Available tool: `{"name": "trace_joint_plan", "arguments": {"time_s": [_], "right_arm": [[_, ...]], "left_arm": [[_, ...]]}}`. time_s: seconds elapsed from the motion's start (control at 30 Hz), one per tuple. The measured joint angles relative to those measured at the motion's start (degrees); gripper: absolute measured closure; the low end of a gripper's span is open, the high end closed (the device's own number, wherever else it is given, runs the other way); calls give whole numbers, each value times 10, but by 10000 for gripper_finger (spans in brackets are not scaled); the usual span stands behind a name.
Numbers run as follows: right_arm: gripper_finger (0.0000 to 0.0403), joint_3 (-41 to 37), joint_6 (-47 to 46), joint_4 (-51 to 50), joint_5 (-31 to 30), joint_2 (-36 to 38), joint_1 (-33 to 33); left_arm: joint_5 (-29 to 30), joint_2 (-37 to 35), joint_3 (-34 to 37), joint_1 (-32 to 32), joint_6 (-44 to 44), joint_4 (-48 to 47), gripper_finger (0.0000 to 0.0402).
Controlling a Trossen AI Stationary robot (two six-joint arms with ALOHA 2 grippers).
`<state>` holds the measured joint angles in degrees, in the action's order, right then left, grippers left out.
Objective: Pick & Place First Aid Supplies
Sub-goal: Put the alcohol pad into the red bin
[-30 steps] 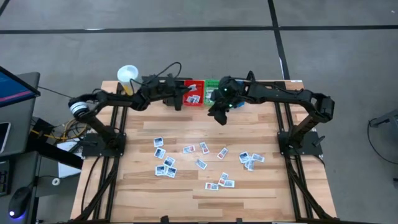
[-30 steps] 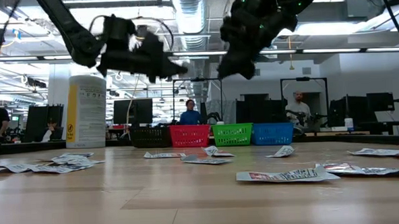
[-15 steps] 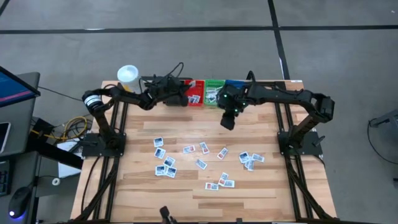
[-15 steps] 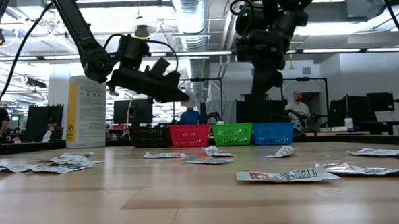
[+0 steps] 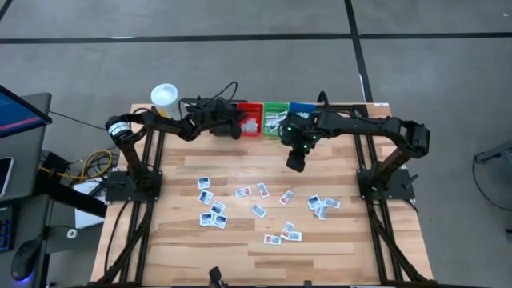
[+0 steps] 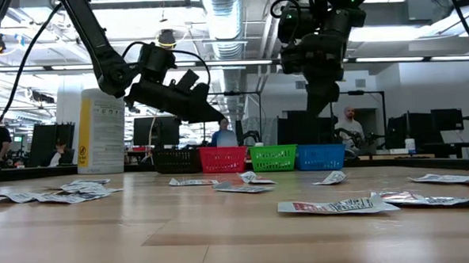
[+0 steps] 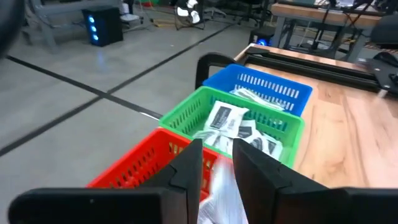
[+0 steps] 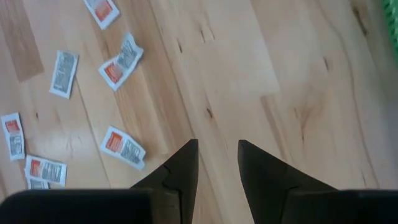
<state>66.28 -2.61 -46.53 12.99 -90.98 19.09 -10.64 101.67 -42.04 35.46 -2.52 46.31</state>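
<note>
Many small white first aid packets (image 5: 258, 210) lie flat and scattered on the wooden table's middle and near part. My left gripper (image 5: 240, 126) hangs over the red bin (image 5: 258, 106) at the far edge, its fingers apart (image 7: 217, 155). A white packet (image 7: 219, 190) shows in the gap below them, above the red bin. My right gripper (image 5: 294, 162) points down over bare wood, in front of the blue bin. It is open (image 8: 217, 155), with nothing between its fingers. My left gripper has let go of the white packet (image 7: 219, 190), which is dropping into the red bin.
Black (image 6: 176, 160), red, green and blue (image 5: 302, 106) bins stand in a row at the far edge; the green bin holds packets (image 7: 227, 118). A white-capped yellow bottle (image 5: 164, 96) stands at the far left corner. Bare wood lies between the bins and the packets.
My left gripper has sunk over the red bin. My right gripper has tipped from slanting to pointing down and moved toward the table's near edge, away from the green bin. The packets on the table have not moved.
</note>
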Motion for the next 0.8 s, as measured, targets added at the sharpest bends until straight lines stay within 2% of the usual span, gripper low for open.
{"name": "trace_joint_plan", "arguments": {"time_s": [0.2, 0.37, 0.43, 0.57, 0.67, 0.8], "right_arm": [[296, 0, 2, -27, -1, 0, 0], [296, -10, 5, -75, -2, 1, -9], [296, -24, 6, -108, -2, 1, -19], [296, -83, -5, -121, -2, 17, -47], [296, -143, -45, -88, -1, 50, -78], [296, -219, -142, -11, 0, 118, -129]], "left_arm": [[-1, 0, 0, -3, 7, -12, 309], [-5, 0, 0, -3, 55, -19, 309], [-26, -5, 5, -3, 74, -23, 309], [-81, -35, 29, -5, 80, -28, 309], [-87, -75, 56, -8, 80, -31, 309], [-85, -144, 94, -16, 80, -32, 309]]}}
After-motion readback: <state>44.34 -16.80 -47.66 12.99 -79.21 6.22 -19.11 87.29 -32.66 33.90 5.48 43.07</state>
